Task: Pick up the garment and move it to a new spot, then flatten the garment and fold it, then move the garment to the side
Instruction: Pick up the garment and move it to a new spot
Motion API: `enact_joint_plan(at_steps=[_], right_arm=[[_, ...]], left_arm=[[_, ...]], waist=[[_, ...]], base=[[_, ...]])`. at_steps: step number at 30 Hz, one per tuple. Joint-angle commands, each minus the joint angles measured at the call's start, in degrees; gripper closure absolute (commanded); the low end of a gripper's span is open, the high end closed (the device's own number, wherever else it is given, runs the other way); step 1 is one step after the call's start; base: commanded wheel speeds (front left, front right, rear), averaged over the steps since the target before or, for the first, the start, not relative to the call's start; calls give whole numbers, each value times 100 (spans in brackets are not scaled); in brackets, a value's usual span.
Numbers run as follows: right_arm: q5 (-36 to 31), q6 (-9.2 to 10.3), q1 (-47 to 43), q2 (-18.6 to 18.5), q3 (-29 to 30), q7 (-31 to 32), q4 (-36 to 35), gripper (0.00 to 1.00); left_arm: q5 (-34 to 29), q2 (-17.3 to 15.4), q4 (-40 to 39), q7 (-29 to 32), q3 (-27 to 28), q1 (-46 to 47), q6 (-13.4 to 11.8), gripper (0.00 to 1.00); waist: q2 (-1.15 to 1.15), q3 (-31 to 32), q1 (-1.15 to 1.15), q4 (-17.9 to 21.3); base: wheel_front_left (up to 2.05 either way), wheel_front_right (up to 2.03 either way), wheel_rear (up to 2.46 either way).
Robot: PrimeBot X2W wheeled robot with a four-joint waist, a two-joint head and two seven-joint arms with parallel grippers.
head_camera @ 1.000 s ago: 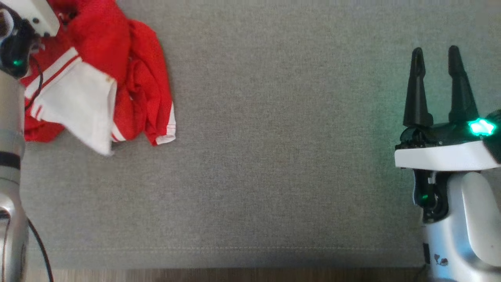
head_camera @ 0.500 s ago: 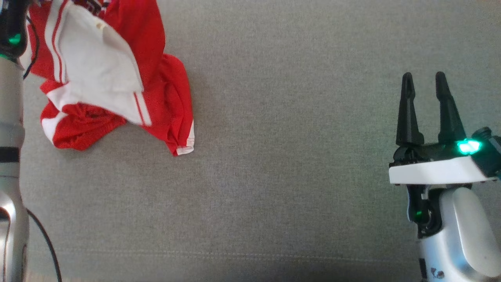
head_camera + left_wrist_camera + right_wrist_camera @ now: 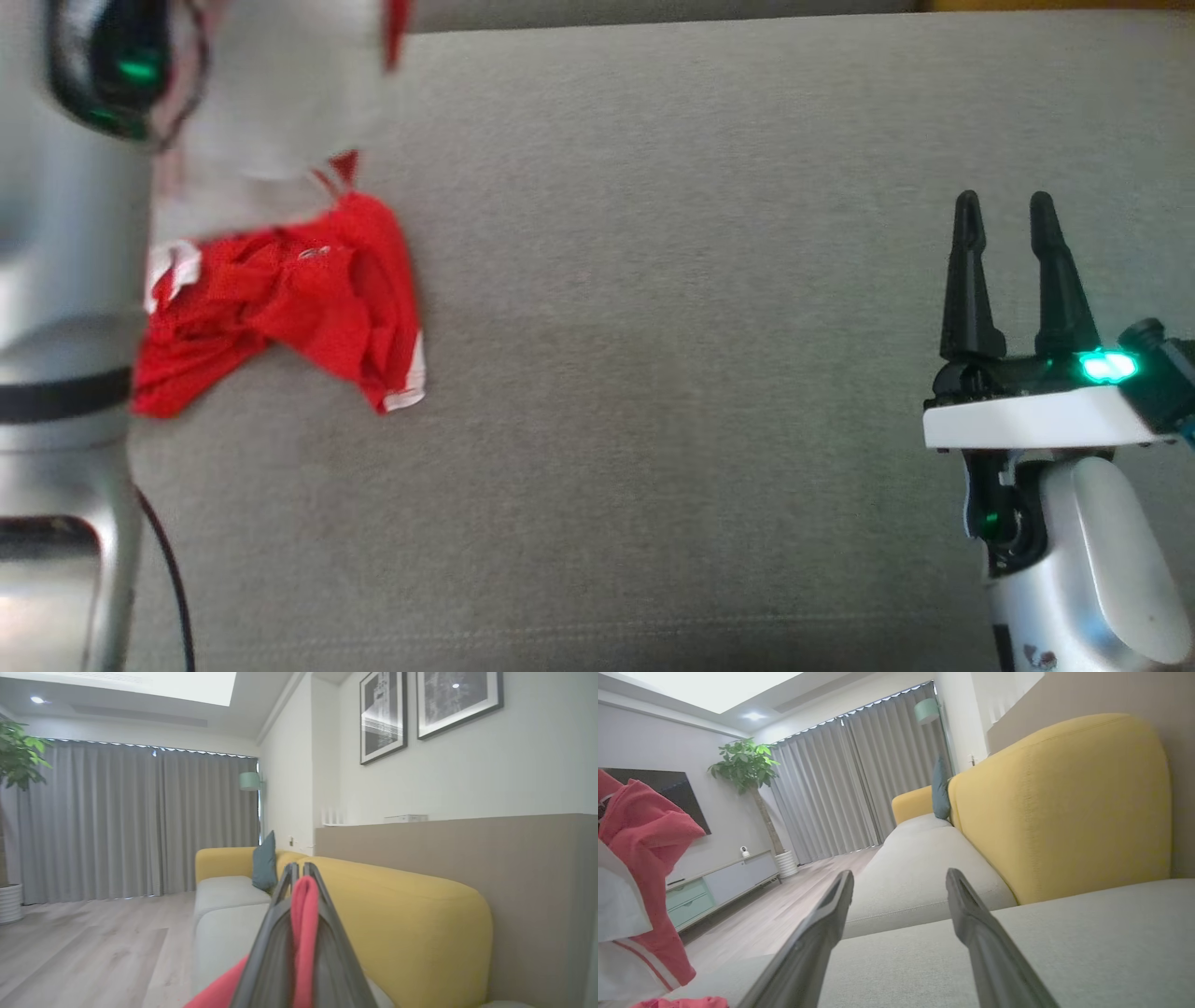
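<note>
The red and white garment (image 3: 308,299) hangs at the upper left of the head view, its white part blurred high up and its red lower part trailing on the grey cushion (image 3: 653,373). In the left wrist view my left gripper (image 3: 298,870) is shut on a fold of the red garment (image 3: 303,924), raised well above the seat. My right gripper (image 3: 1004,210) stands open at the right, above the cushion, with nothing between its fingers. The right wrist view shows the hanging garment (image 3: 644,840) at its left edge and the right gripper (image 3: 899,879) open.
The pale left forearm (image 3: 65,327) fills the left edge of the head view, with a black cable beside it. A yellow sofa back (image 3: 1055,802) runs behind the cushion. A teal pillow (image 3: 265,861), grey curtains and a plant (image 3: 749,770) stand further off.
My left gripper has lifted the garment higher, so more of it hangs off the cushion. The head camera has tilted, shifting the picture. The right gripper stays open.
</note>
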State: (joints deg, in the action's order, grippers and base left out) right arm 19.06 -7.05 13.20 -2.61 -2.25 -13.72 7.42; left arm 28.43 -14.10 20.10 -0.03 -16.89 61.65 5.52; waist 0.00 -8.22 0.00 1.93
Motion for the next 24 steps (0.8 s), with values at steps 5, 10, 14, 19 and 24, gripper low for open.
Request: enact_joint_plan(at_steps=[5,10,14,19,24], right_arm=[[75,-44,120,-27,-49,-99,-144,0],[134,-44,205,-27,84,-118,-135,0],[207,-44,283,-27,82,-125,-177,0],[327,-44,401,-27,19,-126,-271,0],[506,-44,513,-27,-68,-127,-329,0]], left_arm=[[191,81,-717,408,-118,20,-44,100],[399,535,-1186,650,-405,-115,-101,100],[568,877,-1431,669,-684,-188,-131,100],[725,992,-1269,677,-917,-245,-109,100],[704,650,-301,795,-1186,-375,67,100]], waist=[[0,147,0,551],[0,169,0,1064],[0,81,0,1510],[0,-154,0,1974],[0,-419,0,2493]], base=[[0,0,0],[0,0,0],[0,0,0],[0,0,0],[0,0,0]])
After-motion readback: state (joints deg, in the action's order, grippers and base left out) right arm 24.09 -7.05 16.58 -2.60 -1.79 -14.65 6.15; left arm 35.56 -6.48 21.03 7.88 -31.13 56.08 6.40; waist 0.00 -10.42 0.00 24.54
